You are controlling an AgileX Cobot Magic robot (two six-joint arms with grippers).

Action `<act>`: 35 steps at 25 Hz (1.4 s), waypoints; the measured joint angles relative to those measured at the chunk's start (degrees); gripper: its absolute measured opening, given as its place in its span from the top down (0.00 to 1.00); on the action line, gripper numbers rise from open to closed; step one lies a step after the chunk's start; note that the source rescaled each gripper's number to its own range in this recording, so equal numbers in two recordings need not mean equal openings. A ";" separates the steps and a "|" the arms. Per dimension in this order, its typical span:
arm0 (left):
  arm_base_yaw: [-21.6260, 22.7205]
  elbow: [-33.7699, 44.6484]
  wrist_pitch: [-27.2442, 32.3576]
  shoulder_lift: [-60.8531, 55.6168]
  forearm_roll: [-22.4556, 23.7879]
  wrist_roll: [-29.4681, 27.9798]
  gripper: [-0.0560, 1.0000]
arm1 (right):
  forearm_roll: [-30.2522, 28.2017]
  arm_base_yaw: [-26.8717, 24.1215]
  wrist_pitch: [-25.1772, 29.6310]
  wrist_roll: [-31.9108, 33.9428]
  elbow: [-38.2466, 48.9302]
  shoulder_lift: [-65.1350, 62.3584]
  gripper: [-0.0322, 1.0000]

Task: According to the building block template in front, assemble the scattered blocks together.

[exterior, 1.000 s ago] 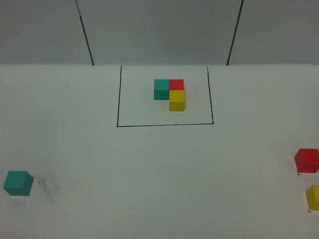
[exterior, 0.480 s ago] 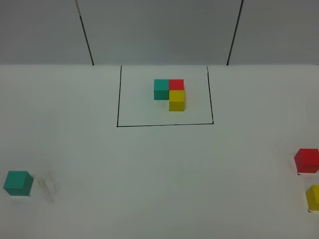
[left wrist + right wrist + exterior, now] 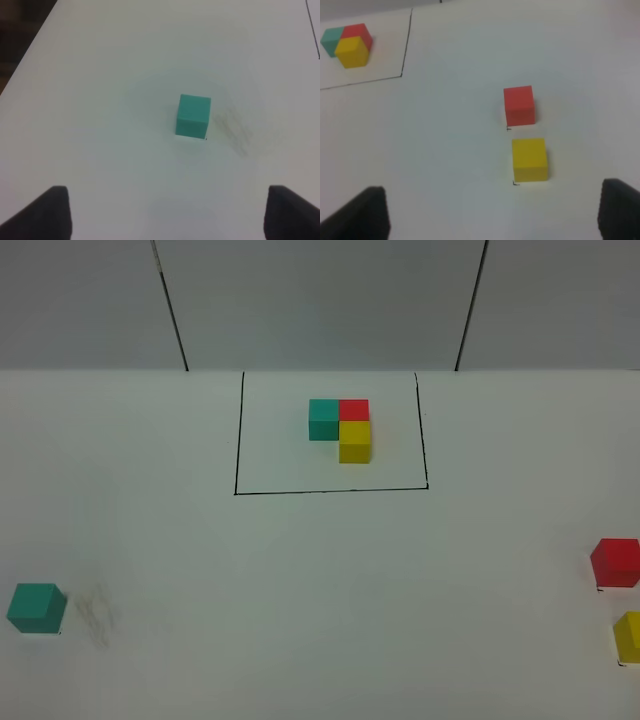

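Exterior high: black outline (image 3: 330, 491) frames template (image 3: 340, 427); left pincer (image 3: 167, 212) and right pincer (image 3: 495, 210) gape wide, empty.

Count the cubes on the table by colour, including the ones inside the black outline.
Teal: 2, the framed teal cube and the loose teal cube
Red: 2, the framed red cube and the loose red cube
Yellow: 2, the framed yellow cube and the loose yellow cube
Total: 6
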 joint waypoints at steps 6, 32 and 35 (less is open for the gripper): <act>0.00 -2.51 -5.56 8.25 2.99 -1.46 0.21 | 0.00 0.00 0.00 0.00 0.00 0.00 0.28; 0.00 -15.94 -22.90 78.44 -2.84 1.94 0.21 | 0.00 0.00 0.00 0.00 0.00 0.00 0.28; 0.00 -15.94 -24.58 80.51 -2.91 2.29 0.21 | 0.00 0.00 0.00 0.00 0.00 0.00 0.28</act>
